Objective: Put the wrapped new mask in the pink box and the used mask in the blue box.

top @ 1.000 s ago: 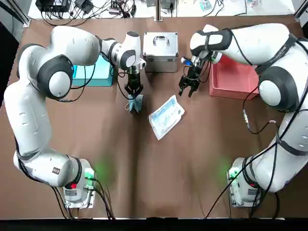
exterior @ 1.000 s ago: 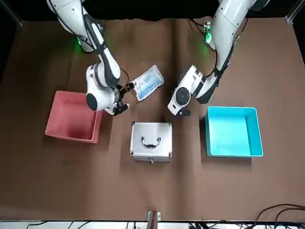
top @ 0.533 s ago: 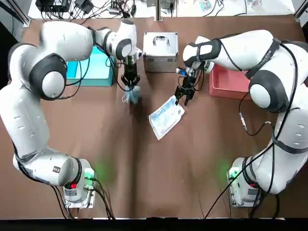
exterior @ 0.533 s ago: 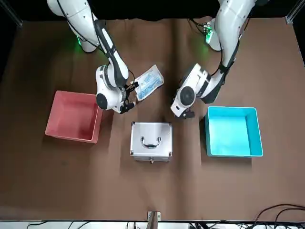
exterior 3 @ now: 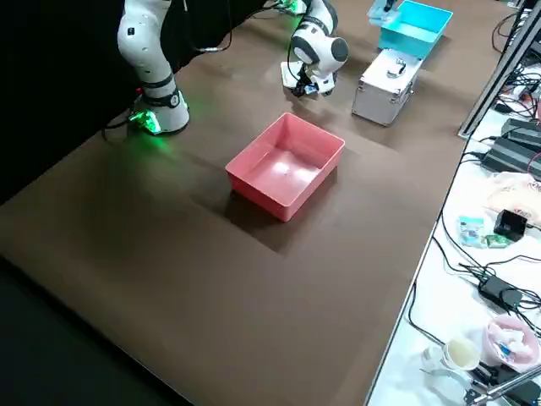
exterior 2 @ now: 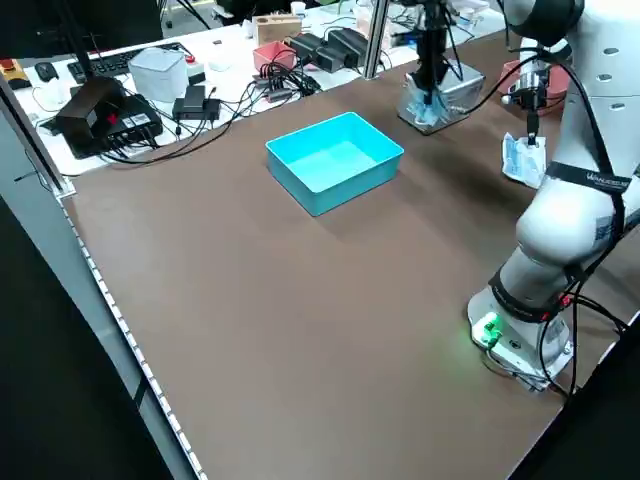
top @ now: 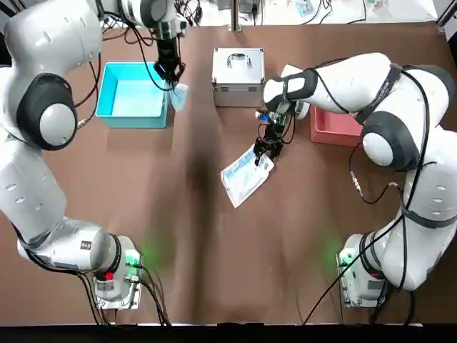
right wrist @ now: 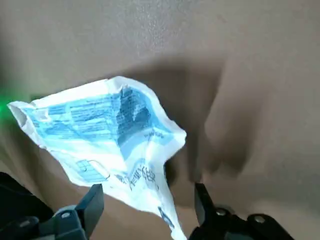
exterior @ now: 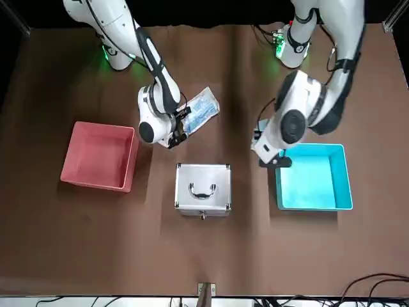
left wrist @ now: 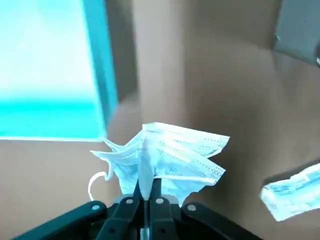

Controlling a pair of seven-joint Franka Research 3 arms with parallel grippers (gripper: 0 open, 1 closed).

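Carried up and across from mid-table, the used mask (top: 178, 95) now hangs pinched in the left gripper (top: 171, 74) at the blue box's (top: 133, 98) near edge, ready to drop in. Meanwhile the right gripper (top: 265, 148) has come down, jaws wide, astride a corner of the wrapped new mask (top: 246, 174), which lies flat mid-table. Beyond it, the pink box (top: 337, 123) waits empty.

Front view: left pincer (exterior: 271, 158) hidden under its own wrist, used mask (top: 178, 95) partly visible there. Right arm covers most of the pink box (top: 335, 126) from overhead. Right wrist view: wrapped new mask (right wrist: 107, 145) corner cut off at frame bottom between the fingers.
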